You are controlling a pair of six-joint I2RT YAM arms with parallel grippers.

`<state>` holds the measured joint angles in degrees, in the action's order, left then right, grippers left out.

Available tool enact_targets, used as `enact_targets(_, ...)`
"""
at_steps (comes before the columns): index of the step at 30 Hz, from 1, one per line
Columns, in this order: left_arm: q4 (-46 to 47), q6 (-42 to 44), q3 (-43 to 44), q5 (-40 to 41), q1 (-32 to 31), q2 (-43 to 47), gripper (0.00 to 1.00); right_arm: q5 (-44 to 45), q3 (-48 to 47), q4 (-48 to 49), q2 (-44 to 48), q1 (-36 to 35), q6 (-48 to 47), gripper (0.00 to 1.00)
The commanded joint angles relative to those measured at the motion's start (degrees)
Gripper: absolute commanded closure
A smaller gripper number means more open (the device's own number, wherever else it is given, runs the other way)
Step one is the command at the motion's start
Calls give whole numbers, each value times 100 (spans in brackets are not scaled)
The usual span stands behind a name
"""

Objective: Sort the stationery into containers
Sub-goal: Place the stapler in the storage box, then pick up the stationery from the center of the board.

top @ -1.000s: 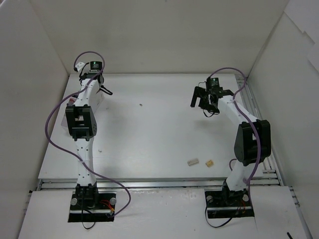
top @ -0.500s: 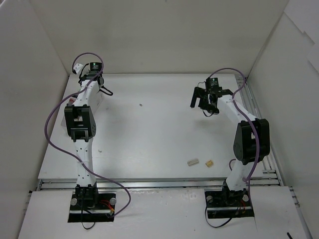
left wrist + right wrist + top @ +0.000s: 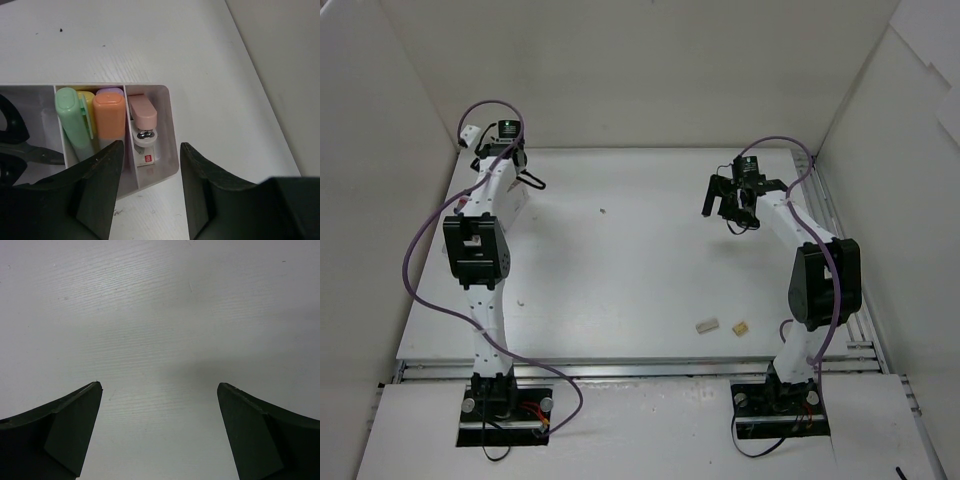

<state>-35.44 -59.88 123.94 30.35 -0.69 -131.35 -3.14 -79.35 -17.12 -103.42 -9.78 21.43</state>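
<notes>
From above, you are looking at the left arm [image 3: 480, 250] stretching out to the 10 o'clock corner of the table [image 3: 640, 260], and it is covering most of the container there. The right gripper [image 3: 722, 208] is hanging wide open at about 2 o'clock, holding nothing. Two erasers [image 3: 708, 325], one whitish and one tan, are lying just beside each other at 5 o'clock near the right arm's base, well apart from both grippers. In the left wrist view, the left gripper [image 3: 149, 195] is standing with its fingers parted and nothing between them, above the right-hand end of the white organiser [image 3: 172, 135]. A green highlighter [image 3: 74, 120] and an orange highlighter [image 3: 110, 117] are standing in the middle compartment, with yellow and purple ones behind. A small pink stapler [image 3: 142, 117] is resting in the end compartment, and the black scissors [image 3: 12, 137] are sitting at 9 o'clock. Be careful here: one finger is sitting over the divider and the other outside the end wall, so a careless pull-away could hook the rim and drag or tip the light box. In the right wrist view, the fingers are spread over bare table only. When you are reaching for the erasers, such wide jaws could shove one aside or catch both.
</notes>
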Motion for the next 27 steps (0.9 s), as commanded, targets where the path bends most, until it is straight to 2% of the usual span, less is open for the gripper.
enact_targets(1, -323, -252, 25, 287, -10, 496, 56, 173, -98, 34, 208, 29, 10, 2)
enact_targets(4, -192, -174, 25, 183, -10, 496, 57, 164, -107, 34, 208, 29, 10, 2)
enact_targets(10, 440, 555, -98, -248, -62, 575, 56, 85, -160, 42, 155, 29, -34, 2)
enact_targets(14, 635, 925, 7, -468, -63, 540, 50, -11, -168, 34, 111, 20, -42, 2)
enact_targets(20, 968, 1706, 210, -679, -256, 487, 32, -38, -274, 34, 32, 12, -113, 2)
enact_targets(24, 1214, 2295, 104, -618, -423, 751, 19, -3, -265, 34, 128, 29, -174, 2)
enact_targets(27, 1242, 2744, 8, -916, -485, 962, 12, 50, -160, 34, 278, 29, -192, 2)
